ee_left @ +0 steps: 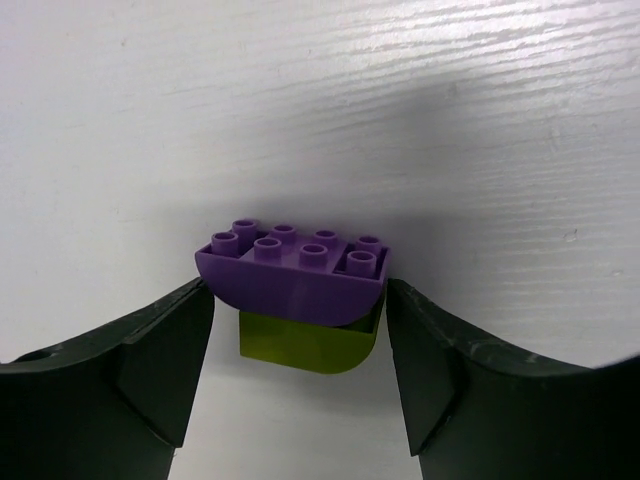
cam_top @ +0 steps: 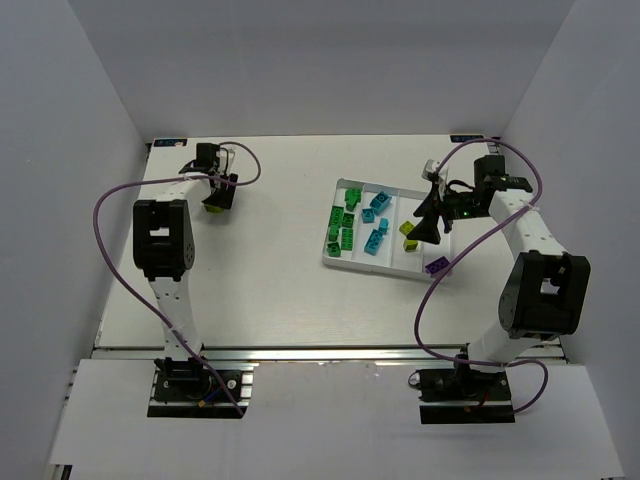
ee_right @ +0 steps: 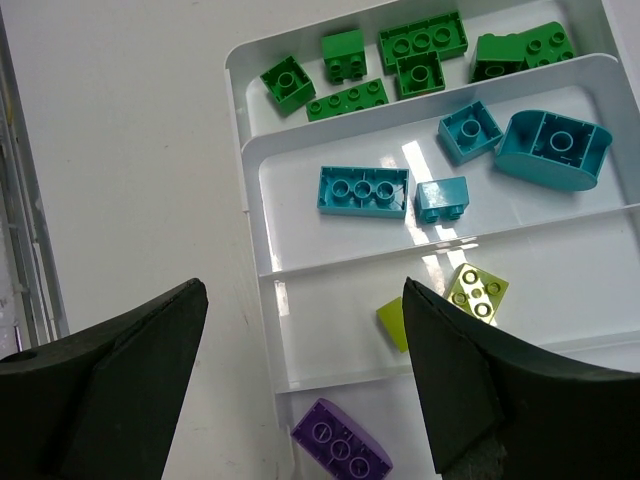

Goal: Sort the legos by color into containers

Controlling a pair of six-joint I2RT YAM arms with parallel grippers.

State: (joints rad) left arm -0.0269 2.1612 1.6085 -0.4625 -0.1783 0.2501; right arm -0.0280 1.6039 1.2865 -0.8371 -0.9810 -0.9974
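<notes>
At the table's far left a purple lego (ee_left: 290,275) sits stacked on a lime lego (ee_left: 305,345). My left gripper (ee_left: 297,290) (cam_top: 218,192) straddles the pair, its fingertips touching both ends of the purple one. The white tray (cam_top: 370,268) (ee_right: 235,60) lies at the right. Its containers hold green legos (ee_right: 420,45) (cam_top: 343,222), cyan legos (ee_right: 363,190) (cam_top: 376,225), two lime legos (ee_right: 476,293) (cam_top: 408,235) and one upside-down purple lego (ee_right: 340,450) (cam_top: 436,266). Above the tray's lime compartment my right gripper (ee_right: 304,290) (cam_top: 430,215) hangs open, holding nothing.
White walls enclose the table on three sides. Purple cables (cam_top: 120,195) loop off both arms. An aluminium rail (cam_top: 330,350) runs along the near edge between the arm bases.
</notes>
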